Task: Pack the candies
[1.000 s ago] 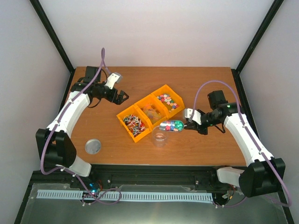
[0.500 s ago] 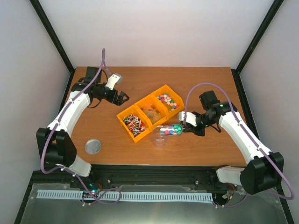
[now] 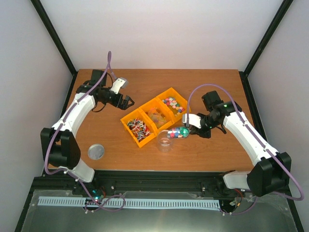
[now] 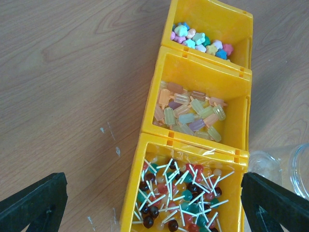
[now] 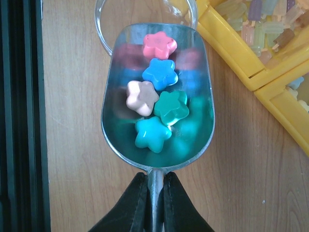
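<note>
- Gripping a metal scoop (image 5: 193, 130) by its thin handle, the right jaws are closed tight on it, with the bowl pointing away from the wrist.
- Five star-shaped candies (image 5: 160, 73) lie in the bowl: pink, blue, beige, green and teal. They are bunched together and touching.
- The scoop's front lip overlaps the rim of a clear jar (image 5: 98, 30), which stands upright on the counter (image 3: 212, 87) just beside a row of three yellow bins.
- More star candies sit in the far bin (image 4: 212, 21).
- The middle bin (image 4: 203, 72) holds pale ice-pop shapes, and the near bin (image 4: 193, 149) holds lollipops.
- The left jaws are spread wide and hold nothing. They hang above the counter on the side of the row away from the jar, and in the wrist view the near bin shows between their tips.
- A round metal lid (image 3: 96, 151) lies flat near the left arm's base, well apart from the jar.
</note>
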`<action>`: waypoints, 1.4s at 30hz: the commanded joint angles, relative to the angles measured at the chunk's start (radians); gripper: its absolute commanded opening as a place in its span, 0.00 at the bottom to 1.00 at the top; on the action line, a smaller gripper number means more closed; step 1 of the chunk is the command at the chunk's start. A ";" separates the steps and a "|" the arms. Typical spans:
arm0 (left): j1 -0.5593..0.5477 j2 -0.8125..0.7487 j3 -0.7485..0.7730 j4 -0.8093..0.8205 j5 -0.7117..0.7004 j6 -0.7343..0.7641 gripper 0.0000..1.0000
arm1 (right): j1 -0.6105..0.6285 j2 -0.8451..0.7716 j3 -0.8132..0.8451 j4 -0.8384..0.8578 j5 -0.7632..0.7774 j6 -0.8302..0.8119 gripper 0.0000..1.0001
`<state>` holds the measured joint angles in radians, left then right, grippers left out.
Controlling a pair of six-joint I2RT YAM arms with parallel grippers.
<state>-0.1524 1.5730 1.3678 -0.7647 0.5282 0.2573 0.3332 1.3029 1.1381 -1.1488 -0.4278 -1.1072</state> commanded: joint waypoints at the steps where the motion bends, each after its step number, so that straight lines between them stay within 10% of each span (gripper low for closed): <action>1: 0.004 0.010 0.019 -0.012 0.022 0.001 1.00 | 0.020 0.008 0.039 -0.024 0.042 0.014 0.03; 42: 0.004 0.040 0.013 -0.008 0.006 0.004 0.97 | 0.027 0.037 0.188 -0.096 0.120 0.079 0.03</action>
<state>-0.1524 1.6039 1.3678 -0.7647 0.5278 0.2565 0.3729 1.3205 1.2724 -1.2407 -0.3241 -1.0737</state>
